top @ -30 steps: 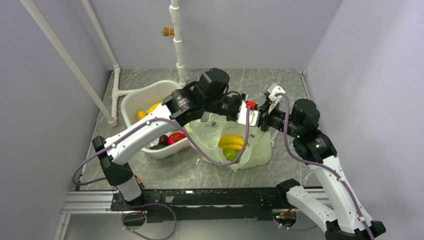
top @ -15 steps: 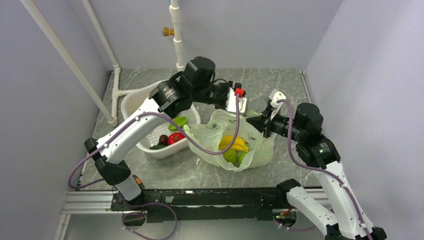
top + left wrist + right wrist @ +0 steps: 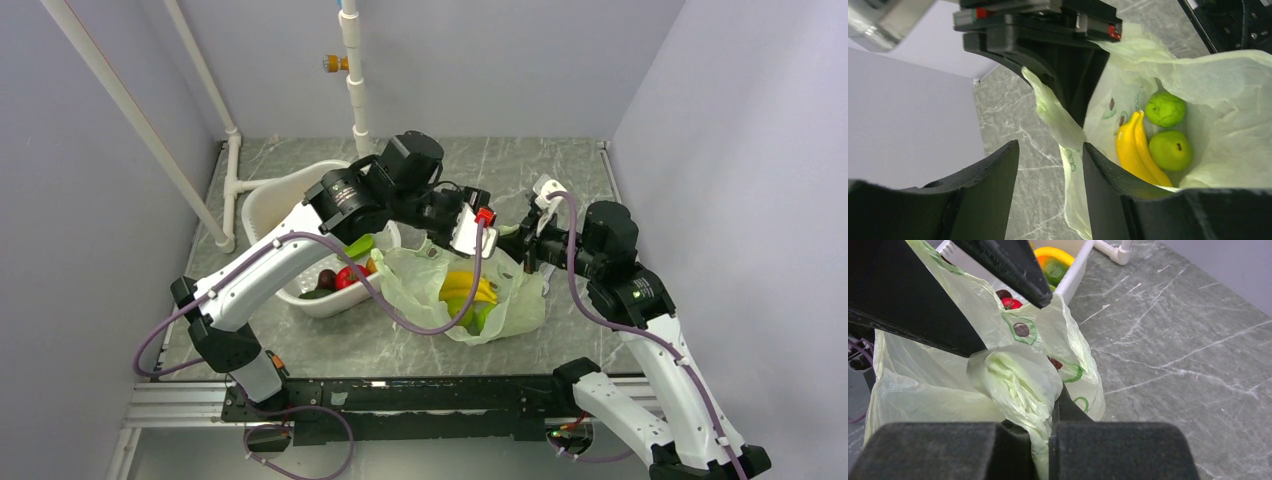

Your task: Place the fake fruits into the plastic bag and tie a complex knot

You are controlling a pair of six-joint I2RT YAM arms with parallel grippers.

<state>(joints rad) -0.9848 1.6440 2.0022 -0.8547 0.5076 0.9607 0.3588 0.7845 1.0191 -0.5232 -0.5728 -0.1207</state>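
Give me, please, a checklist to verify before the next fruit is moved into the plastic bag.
1. Right pincer shut on the rim of the plastic bag: ok.
2. Left pincer open, holding nothing: ok.
3. Bag mouth open, with bananas and two green fruits inside: ok.
4. Left pincer clear of the bag film: not ok; the film passes between its fingers.
5. All fruits bagged: not ok; a red fruit lies in the white basin.
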